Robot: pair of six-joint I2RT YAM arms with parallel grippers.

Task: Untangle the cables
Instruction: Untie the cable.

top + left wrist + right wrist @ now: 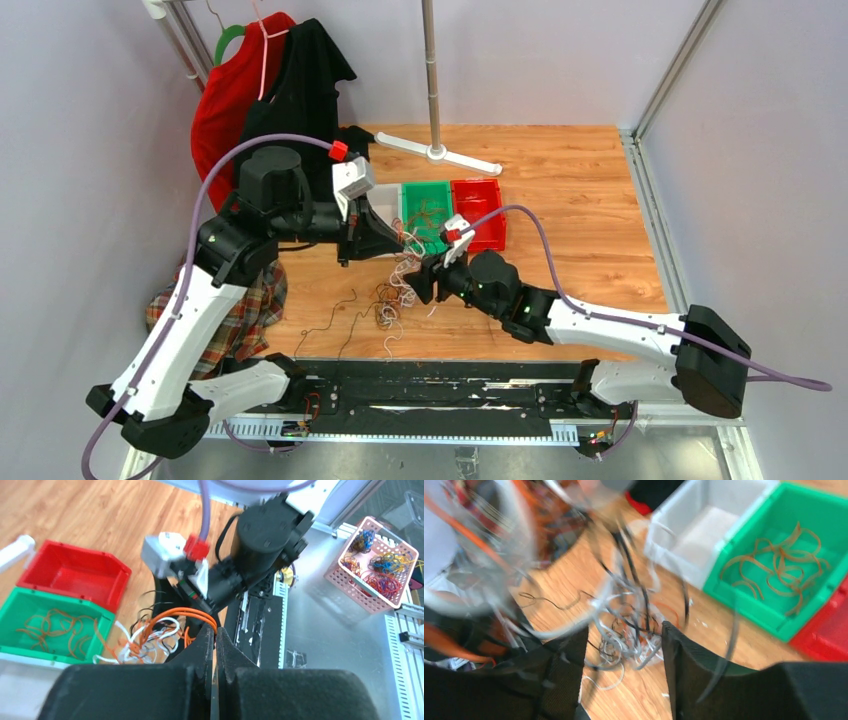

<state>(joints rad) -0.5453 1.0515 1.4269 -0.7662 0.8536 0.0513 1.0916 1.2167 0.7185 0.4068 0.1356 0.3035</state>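
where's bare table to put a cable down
Bare wooden tabletop lies right of the red plastic bin, up to the metal side rail. Crowded: the tangle of thin white, orange and black cables before the green plastic bin.

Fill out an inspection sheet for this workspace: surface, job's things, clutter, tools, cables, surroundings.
Surface: wooden tabletop.
Job's things: cables in a white, orange and black tangle at centre; loose black strands to its left; brown-orange strands in the green bin.
Clutter: red bin and grey bin, both look empty; plaid cloth; white stand base.
Tools: left tool shut on cables, raised; right tool open, jaws either side of the tangle.
Cables: purple arm cables, one looping along each arm.
Surroundings: grey walls; red and black garments hanging back left; pink basket of coloured bands off the table.
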